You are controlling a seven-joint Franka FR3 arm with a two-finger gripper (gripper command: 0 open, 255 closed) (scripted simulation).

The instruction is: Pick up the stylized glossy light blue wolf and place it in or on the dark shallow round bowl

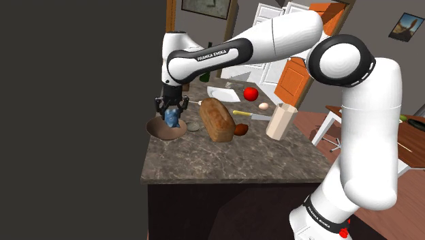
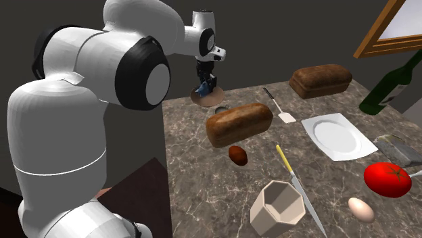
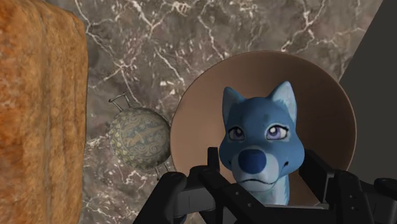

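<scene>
The glossy light blue wolf (image 3: 259, 137) hangs upright between my gripper's (image 3: 262, 167) black fingers, which are shut on its body, with its face toward the wrist camera. It is right over the brown shallow round bowl (image 3: 197, 121), low in its middle. I cannot tell if it touches the bowl's floor. In the shoulder view the gripper (image 1: 171, 108) points straight down on the wolf (image 1: 171, 118) above the bowl (image 1: 155, 127), near the counter's left edge. The second exterior view has the gripper (image 2: 207, 84), wolf (image 2: 205, 89) and bowl (image 2: 196, 99) at the counter's far corner.
A small patterned pot (image 3: 138, 137) lies just beside the bowl, and a bread loaf (image 1: 218, 119) lies beyond it. Farther along the marble counter are a brown egg-shaped thing (image 2: 237, 155), a beige cup (image 2: 277, 206), a knife (image 2: 297, 182), a white plate (image 2: 331, 135) and a tomato (image 2: 387, 178).
</scene>
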